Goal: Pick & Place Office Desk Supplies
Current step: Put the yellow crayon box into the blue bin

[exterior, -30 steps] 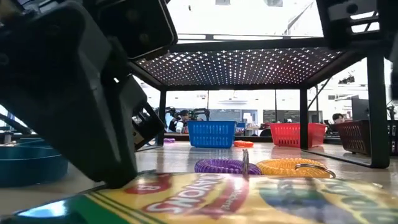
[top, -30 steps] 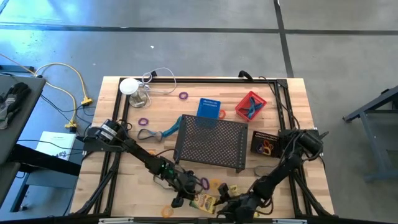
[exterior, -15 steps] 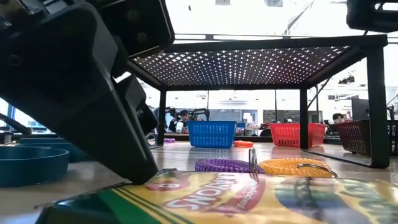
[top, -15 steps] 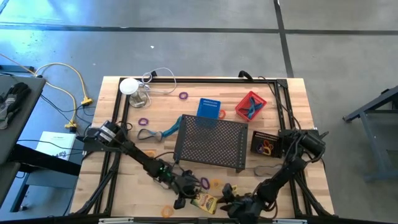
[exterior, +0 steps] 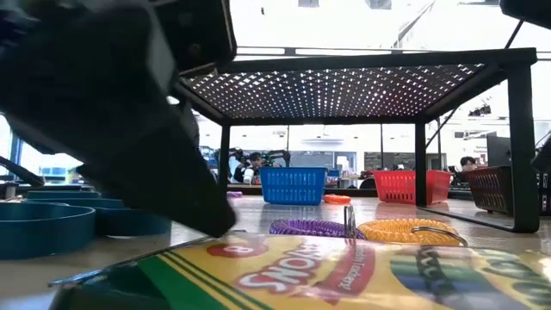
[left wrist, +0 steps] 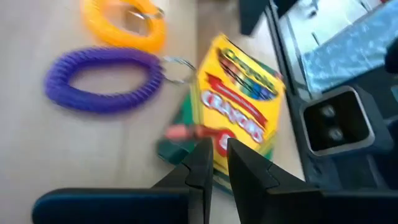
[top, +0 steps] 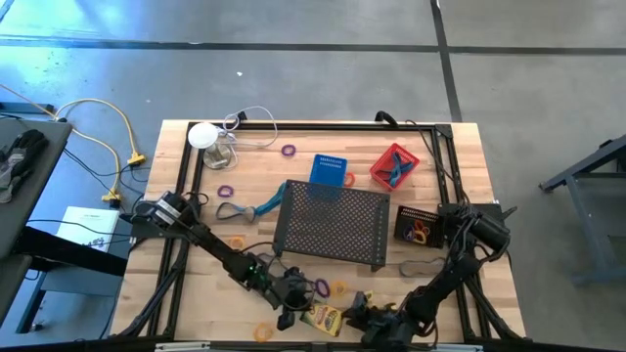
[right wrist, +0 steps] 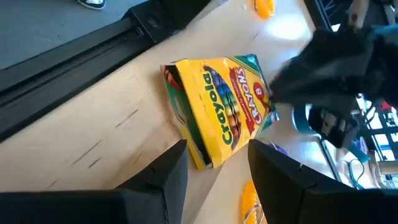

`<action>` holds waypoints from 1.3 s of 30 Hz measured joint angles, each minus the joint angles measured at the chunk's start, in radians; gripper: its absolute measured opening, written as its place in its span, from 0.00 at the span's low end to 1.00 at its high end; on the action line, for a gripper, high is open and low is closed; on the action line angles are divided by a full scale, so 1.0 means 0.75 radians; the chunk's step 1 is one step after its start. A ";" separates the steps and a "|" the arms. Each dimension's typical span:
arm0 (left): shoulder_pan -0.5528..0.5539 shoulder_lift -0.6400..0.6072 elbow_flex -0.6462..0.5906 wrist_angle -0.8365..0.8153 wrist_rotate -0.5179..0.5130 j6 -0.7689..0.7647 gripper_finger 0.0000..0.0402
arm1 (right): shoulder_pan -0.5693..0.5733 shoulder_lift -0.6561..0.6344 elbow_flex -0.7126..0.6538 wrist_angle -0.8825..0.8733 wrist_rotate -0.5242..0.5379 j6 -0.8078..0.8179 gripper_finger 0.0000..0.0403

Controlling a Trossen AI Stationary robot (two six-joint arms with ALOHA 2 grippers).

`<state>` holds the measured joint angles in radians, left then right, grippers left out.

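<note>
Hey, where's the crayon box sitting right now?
In the high view the crayon box lies at the table's front edge, between the left gripper and the right gripper, just in front of the purple coil ring.

left pincer (top: pixel 293 315): low, nearly shut | right pincer (top: pixel 364 318): low, open

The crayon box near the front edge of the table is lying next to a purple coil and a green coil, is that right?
Not quite. The crayon box lies beside a purple coil and an orange coil, not a green one. The left wrist view shows both coils.
</note>
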<state>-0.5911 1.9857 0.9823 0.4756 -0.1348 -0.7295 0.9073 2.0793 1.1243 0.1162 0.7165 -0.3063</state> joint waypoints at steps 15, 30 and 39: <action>0.041 0.044 0.006 0.022 0.027 -0.002 0.11 | 0.005 0.013 0.064 -0.020 -0.090 -0.143 0.39; 0.044 0.048 0.003 0.043 0.003 -0.002 0.11 | -0.034 0.067 0.092 -0.063 -0.154 -0.191 0.39; 0.054 0.050 0.001 0.088 -0.040 -0.078 0.11 | -0.067 0.070 0.112 -0.079 -0.174 -0.226 0.39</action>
<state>-0.5506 2.0232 0.9833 0.5416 -0.1646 -0.7878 0.8575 2.1315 1.2079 0.0568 0.5857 -0.4758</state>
